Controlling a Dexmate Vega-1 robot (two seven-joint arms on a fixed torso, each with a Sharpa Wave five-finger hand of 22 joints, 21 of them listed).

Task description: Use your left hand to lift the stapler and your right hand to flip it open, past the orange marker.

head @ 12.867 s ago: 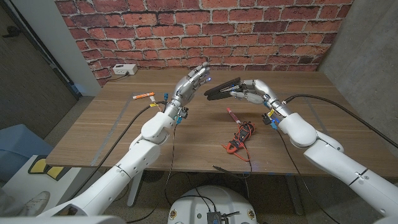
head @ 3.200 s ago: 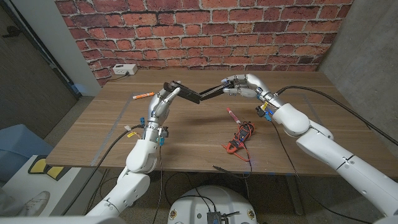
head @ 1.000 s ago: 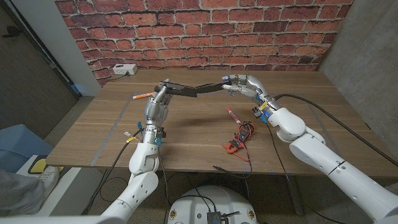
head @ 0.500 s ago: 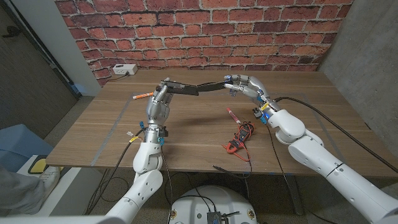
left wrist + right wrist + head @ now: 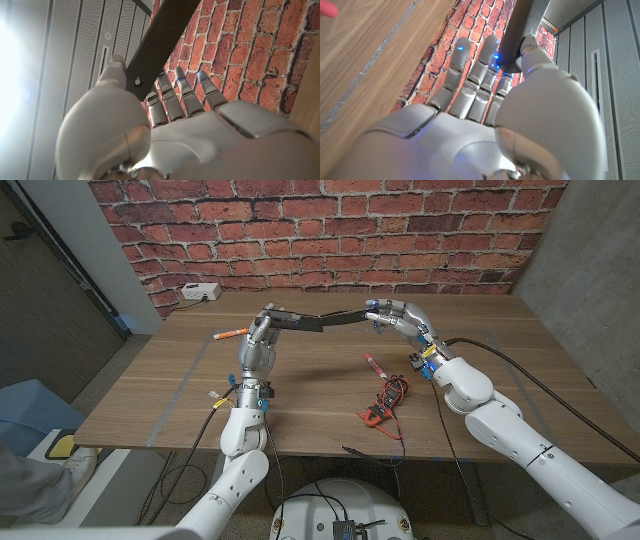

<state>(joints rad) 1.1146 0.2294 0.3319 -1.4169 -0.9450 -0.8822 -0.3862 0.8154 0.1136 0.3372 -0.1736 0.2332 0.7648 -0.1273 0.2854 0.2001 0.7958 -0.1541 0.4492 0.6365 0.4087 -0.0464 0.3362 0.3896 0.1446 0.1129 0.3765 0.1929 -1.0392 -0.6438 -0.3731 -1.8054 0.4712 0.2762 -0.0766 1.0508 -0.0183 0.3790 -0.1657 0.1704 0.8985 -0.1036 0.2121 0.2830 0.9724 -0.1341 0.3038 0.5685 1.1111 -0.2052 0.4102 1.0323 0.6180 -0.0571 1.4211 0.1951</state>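
Black stapler [image 5: 312,322] spread open aloft, both hands' fingers [image 5: 116,67] grasping ends (head view), orange marker [image 5: 231,334] beyond.

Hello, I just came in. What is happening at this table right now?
The robot holds a black stapler up in the air above the wooden table, spread open almost flat. Its left hand grips one end and its right hand grips the other. An orange marker lies on the table beside the left hand. A red pen and a red and black cable bundle lie near the right arm.
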